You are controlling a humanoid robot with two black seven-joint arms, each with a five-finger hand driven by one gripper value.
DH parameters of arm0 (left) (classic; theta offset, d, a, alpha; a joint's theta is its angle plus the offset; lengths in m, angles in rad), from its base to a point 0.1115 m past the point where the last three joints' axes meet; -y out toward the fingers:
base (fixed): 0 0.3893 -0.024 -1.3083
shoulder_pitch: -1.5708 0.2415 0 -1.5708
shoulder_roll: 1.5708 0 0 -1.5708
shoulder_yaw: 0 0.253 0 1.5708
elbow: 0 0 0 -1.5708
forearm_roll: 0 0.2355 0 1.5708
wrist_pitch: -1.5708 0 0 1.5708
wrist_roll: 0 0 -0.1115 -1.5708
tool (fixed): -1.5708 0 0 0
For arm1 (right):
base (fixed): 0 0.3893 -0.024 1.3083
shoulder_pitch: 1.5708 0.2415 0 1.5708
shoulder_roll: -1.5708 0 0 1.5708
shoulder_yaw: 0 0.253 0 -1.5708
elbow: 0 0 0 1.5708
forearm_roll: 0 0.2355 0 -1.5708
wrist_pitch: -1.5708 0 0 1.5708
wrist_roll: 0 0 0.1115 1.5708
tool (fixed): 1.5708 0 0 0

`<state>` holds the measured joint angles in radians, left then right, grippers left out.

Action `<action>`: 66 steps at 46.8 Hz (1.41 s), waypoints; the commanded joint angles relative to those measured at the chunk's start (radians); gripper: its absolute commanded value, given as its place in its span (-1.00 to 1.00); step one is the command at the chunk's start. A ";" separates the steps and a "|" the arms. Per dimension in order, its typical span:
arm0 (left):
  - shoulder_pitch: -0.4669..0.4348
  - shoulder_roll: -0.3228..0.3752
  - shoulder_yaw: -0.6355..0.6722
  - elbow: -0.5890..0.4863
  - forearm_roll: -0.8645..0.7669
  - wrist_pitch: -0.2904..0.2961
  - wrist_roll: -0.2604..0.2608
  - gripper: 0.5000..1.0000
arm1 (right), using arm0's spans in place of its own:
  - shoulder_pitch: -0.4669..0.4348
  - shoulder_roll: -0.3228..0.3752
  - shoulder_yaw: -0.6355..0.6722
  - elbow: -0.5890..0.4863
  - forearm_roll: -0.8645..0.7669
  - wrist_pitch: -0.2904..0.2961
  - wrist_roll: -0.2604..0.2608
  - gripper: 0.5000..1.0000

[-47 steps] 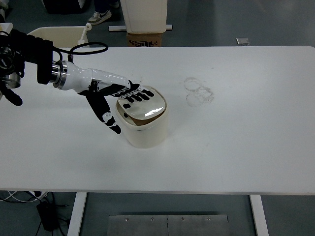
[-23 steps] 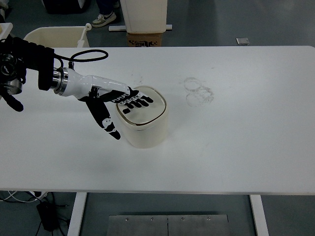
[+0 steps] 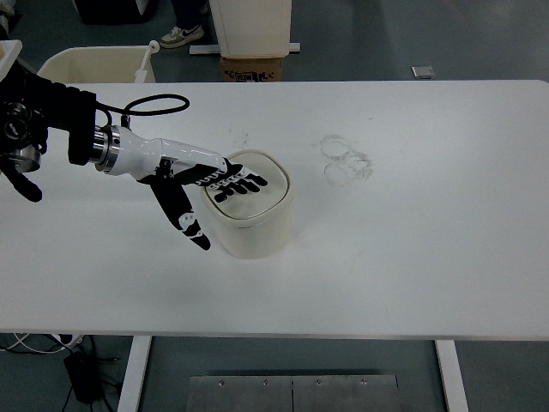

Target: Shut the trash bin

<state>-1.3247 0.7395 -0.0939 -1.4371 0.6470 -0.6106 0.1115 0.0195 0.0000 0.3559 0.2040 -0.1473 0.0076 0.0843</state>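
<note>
A small cream trash bin (image 3: pixel 257 225) stands near the middle of the white table (image 3: pixel 412 249). Its lid (image 3: pixel 262 199) lies flat in the rim, with no gap showing. My left hand (image 3: pixel 214 193) reaches in from the left and rests palm down on the lid. Its fingers (image 3: pixel 240 184) are spread flat across the lid's top, and the thumb (image 3: pixel 187 220) hangs down beside the bin's left wall. The hand holds nothing. The right arm does not show.
Faint ring marks (image 3: pixel 346 159) stain the table right of the bin. Beyond the far edge stand a cream tub (image 3: pixel 99 64), a cardboard box (image 3: pixel 254 67) and a person's shoe (image 3: pixel 178 32).
The lid was tilted open with a dark gap at its front a second ago. My left hand has pushed it down flat into the rim, shifting slightly toward the front.
</note>
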 commanded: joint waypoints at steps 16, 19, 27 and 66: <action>-0.027 0.006 -0.007 0.001 -0.009 0.000 0.000 1.00 | 0.000 0.000 0.000 0.000 0.000 0.000 0.000 0.97; -0.057 0.006 -0.009 0.001 -0.018 0.000 0.000 1.00 | 0.000 0.000 0.000 0.000 0.000 0.000 0.000 0.97; -0.103 0.017 -0.021 0.011 -0.081 0.000 0.000 1.00 | 0.000 0.000 0.000 0.000 0.000 0.000 0.000 0.97; -0.053 -0.003 -0.309 0.451 -0.538 0.078 -0.096 1.00 | 0.000 0.000 0.000 0.000 0.000 0.000 0.000 0.97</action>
<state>-1.3856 0.7384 -0.3961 -1.0203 0.1541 -0.5327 0.0207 0.0200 0.0000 0.3559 0.2043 -0.1473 0.0076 0.0847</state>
